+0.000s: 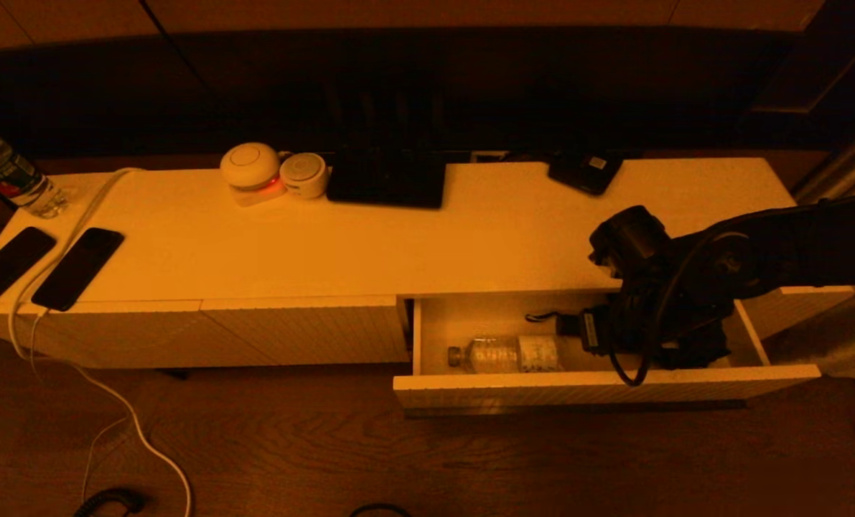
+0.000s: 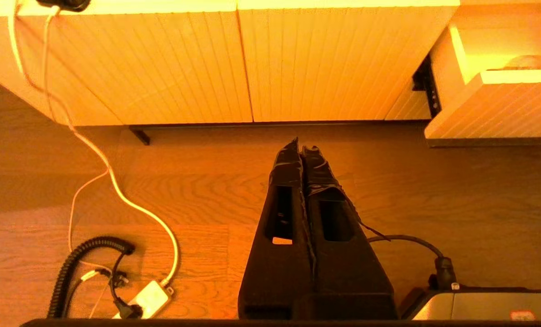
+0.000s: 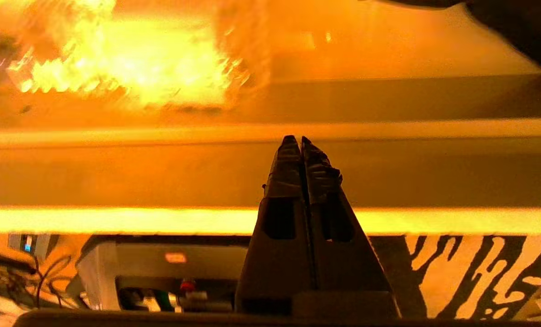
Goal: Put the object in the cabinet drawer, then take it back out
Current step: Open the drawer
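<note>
One bottle (image 1: 505, 354) lying in open cabinet drawer (image 1: 606, 388), long axis along drawer front, just left of right tool (image 3: 301, 141); fingers pressed together, empty. Left tool (image 2: 302, 147) likewise, over floor.

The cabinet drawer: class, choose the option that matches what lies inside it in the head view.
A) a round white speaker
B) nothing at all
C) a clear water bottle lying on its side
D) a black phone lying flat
C: a clear water bottle lies on its side inside the open cabinet drawer, with the right tool shut and empty at the drawer.
</note>
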Robot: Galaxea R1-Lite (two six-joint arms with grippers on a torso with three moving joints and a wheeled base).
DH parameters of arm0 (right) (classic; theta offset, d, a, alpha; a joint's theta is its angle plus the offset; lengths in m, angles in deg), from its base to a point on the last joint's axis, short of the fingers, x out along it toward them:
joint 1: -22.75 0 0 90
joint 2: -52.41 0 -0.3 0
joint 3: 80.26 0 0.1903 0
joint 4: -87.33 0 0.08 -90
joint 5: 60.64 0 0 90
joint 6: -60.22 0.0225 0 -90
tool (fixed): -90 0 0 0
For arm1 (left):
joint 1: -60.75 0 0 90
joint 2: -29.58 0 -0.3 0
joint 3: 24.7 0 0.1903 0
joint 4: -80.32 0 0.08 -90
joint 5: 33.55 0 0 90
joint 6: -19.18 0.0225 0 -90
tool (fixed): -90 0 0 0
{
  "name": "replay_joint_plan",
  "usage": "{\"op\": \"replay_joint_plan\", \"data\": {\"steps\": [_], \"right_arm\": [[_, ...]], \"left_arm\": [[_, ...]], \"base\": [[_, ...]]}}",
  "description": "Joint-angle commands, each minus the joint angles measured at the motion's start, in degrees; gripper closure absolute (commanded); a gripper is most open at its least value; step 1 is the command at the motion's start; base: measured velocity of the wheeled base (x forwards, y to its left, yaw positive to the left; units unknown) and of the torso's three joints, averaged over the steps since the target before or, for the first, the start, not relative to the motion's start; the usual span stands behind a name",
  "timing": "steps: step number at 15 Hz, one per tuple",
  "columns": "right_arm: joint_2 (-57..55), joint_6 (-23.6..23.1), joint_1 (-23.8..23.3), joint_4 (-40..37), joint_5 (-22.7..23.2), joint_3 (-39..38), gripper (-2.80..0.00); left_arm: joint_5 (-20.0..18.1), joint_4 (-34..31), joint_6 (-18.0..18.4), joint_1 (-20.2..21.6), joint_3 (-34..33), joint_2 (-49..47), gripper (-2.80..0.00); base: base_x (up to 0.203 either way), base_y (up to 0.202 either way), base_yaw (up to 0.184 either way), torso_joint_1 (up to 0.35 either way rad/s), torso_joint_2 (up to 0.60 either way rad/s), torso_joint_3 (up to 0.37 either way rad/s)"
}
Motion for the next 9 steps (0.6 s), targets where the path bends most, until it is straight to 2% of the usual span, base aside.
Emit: {"op": "replay_joint_plan", "data": {"steps": [1, 9], "right_arm": [[-0.71, 0.11, -0.36, 0.07, -0.05, -0.03, 0.00], [-0.01, 1.52, -0.18, -3.11, 0.48, -3.36, 0.00]], "left_arm": [[0.00, 0.00, -0.02, 0.00, 0.00, 0.00, 0.00], [0.00, 0.00, -0.02, 0.00, 0.00, 0.00, 0.00]], "base": [[0.000, 0.000, 0.000, 0.000, 0.00, 0.000], [0.000, 0.000, 0.000, 0.000, 0.00, 0.000]]}}
